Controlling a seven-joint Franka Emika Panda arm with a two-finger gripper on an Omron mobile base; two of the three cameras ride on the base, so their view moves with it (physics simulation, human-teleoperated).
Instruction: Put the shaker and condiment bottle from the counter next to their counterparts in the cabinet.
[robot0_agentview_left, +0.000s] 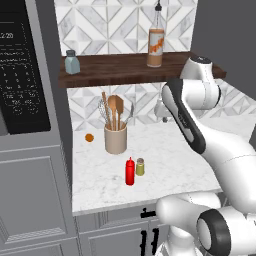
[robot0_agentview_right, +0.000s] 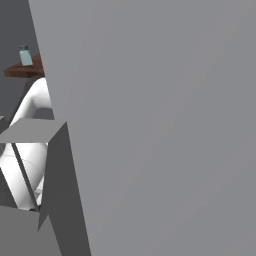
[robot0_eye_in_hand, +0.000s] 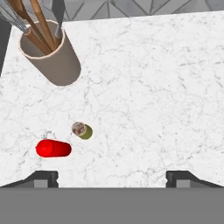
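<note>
Here your gripper (robot0_eye_in_hand: 112, 178) hangs wide and empty above the counter (robot0_eye_in_hand: 153, 87), with the shaker (robot0_eye_in_hand: 82, 130) and condiment bottle (robot0_eye_in_hand: 53, 148) just beside each other, left of its fingertips, so descending carelessly could topple one.

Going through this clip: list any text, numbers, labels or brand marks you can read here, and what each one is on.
"2:20", partly cut off and faint, on the dark microwave panel at left; reading uncertain.
Rows of keypad markings below it: too small and blurred to read.
Orange label on the tall clear bottle on the shelf: white marks, not legible.
Red condiment bottle, shaker, blue-grey shaker: no text visible.
</note>
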